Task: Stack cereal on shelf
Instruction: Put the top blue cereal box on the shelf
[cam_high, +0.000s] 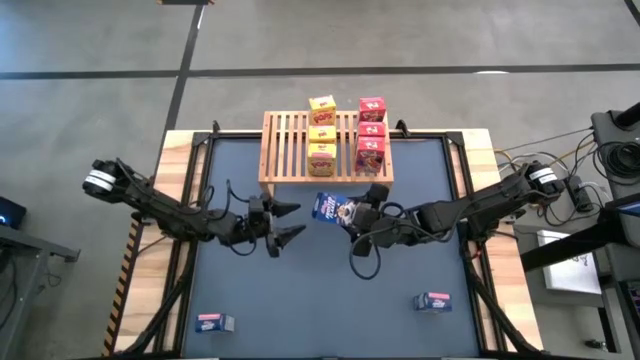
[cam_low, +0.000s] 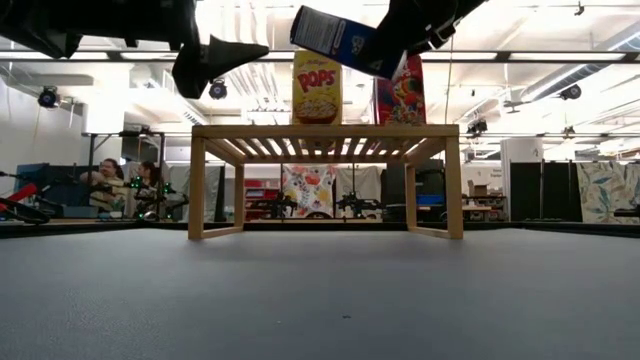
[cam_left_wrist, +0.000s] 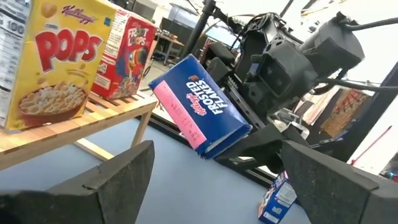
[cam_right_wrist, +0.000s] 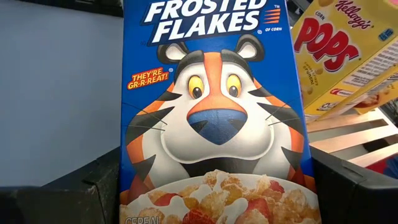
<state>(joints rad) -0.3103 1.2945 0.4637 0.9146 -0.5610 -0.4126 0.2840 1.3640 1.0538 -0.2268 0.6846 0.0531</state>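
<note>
I count six boxes on the slatted wooden shelf (cam_high: 300, 150); right tool (cam_high: 352, 214) grips the blue Frosted Flakes box (cam_high: 328, 207), left tool (cam_high: 285, 221) gapes empty, two boxes wait at the frame's bottom.

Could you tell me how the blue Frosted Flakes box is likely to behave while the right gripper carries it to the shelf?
The blue Frosted Flakes box, held tilted in the right gripper, is probably light and fairly stiff. Its glossy faces may slip between the fingers. Tall and thin, it could tip when set on the slatted shelf.
</note>
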